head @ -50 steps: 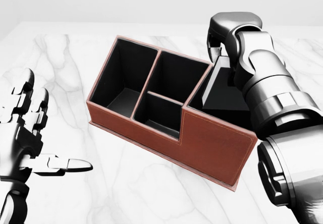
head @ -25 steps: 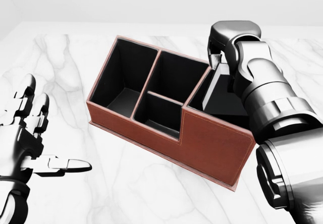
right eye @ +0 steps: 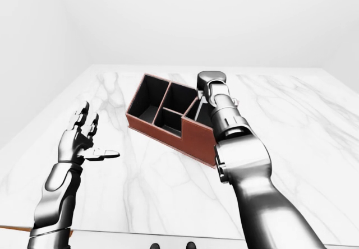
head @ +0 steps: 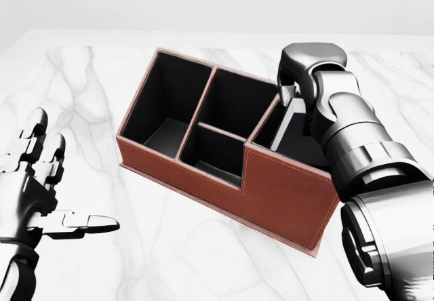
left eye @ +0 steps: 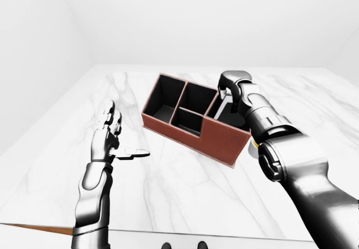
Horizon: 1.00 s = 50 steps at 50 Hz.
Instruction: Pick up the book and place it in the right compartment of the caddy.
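My right hand lowers the stiff, thin book by its top edge into the caddy; its grip apparently holds. Left hand open.

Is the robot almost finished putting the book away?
Nearly. The book is off the table and leaning partway down inside the right compartment of the caddy. The right hand is over that compartment at the book's top; whether it grips is hidden. The left hand is open and apart. Still to come: letting go and pulling away.
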{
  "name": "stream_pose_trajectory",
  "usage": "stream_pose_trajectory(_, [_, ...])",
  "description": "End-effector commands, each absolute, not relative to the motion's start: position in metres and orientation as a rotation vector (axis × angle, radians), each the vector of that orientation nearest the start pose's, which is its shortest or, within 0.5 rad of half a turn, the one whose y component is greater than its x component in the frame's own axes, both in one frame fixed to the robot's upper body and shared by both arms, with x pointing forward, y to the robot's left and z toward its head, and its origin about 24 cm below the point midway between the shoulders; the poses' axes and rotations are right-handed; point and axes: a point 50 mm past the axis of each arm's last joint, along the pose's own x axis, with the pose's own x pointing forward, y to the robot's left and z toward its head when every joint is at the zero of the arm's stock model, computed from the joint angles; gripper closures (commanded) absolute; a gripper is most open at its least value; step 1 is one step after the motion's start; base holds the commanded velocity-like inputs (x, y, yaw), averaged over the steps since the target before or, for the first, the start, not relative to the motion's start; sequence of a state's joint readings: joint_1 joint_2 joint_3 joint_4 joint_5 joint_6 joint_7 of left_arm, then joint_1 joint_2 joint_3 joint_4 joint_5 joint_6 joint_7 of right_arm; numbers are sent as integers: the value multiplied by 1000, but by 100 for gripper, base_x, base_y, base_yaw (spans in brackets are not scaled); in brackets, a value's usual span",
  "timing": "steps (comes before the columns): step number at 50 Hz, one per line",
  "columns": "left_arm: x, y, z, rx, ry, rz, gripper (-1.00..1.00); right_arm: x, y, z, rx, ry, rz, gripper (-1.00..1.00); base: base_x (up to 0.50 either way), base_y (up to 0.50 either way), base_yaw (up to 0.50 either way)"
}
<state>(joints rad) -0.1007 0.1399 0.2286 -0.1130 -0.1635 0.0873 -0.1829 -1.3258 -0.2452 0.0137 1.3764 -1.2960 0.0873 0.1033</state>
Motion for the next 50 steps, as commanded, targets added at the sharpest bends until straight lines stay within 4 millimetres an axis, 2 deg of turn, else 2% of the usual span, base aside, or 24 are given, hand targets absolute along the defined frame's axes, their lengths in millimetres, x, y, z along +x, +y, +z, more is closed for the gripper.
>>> stream_pose_trajectory(1, [266, 216, 92, -21, -145, 5, -100, 431, -151, 183, -1612, 167, 74, 100, 0, 0, 0])
stream_pose_trajectory(24, [265, 219, 84, -26, -110, 15, -100, 428, -151, 167, -1610, 187, 94, 100, 0, 0, 0])
stream_pose_trajectory(43, [266, 219, 81, -31, -100, 13, -100, 428, -149, 167, -1630, 173, 88, 100, 0, 0, 0])
stream_pose_trajectory(46, [266, 219, 81, -32, -101, 12, -100, 429, -149, 168, -1635, 165, 84, -20, 0, 0, 0])
stream_pose_trajectory(47, [266, 219, 81, -32, -101, 12, -100, 429, -148, 169, -1637, 163, 83, -100, 0, 0, 0])
stream_pose_trajectory(50, [265, 219, 81, -32, -101, 13, -100, 429, -148, 170, -1643, 156, 78, -100, 0, 0, 0])
